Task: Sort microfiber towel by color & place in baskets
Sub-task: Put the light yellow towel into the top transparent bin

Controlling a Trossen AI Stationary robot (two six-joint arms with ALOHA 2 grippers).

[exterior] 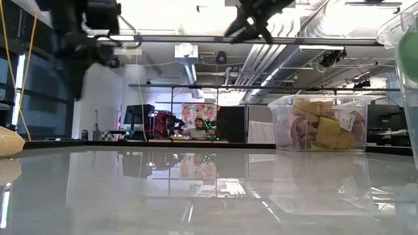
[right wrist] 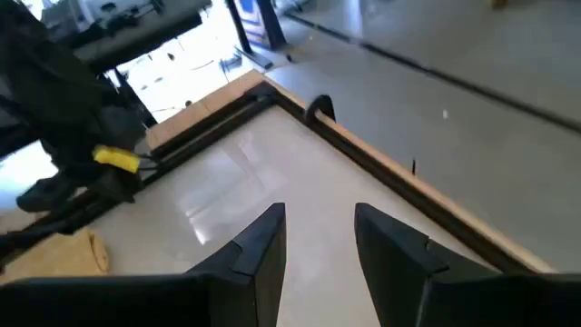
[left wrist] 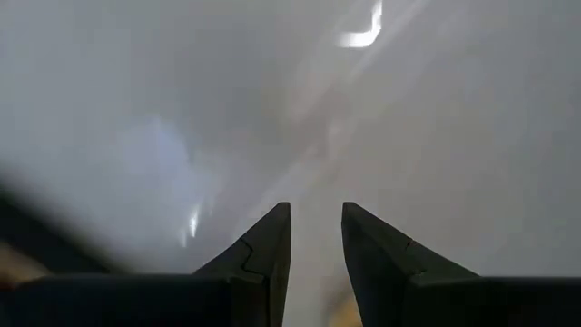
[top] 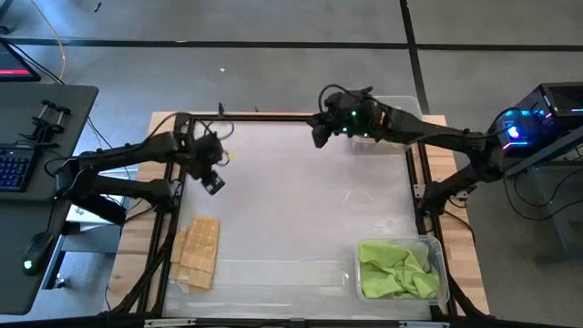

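Note:
Both grippers hang open and empty above the table. My left gripper [top: 213, 185] [left wrist: 316, 222] hovers over the bare white top near the left side, a short way beyond a folded yellow towel [top: 199, 251] that lies flat by the near left corner. My right gripper [top: 320, 138] [right wrist: 320, 227] is at the far edge, just left of a clear basket [top: 392, 114]. That basket [exterior: 320, 124] holds yellow and pink towels. A second clear basket [top: 435, 273] at the near right corner holds crumpled green towels [top: 393, 271].
A dark frame rail and wooden border [top: 273, 117] run round the white table top [top: 301, 210]. The right wrist view shows the left arm [right wrist: 82, 136] farther off. A desk with a keyboard [top: 14, 169] stands to the left and electronics [top: 537, 123] to the right.

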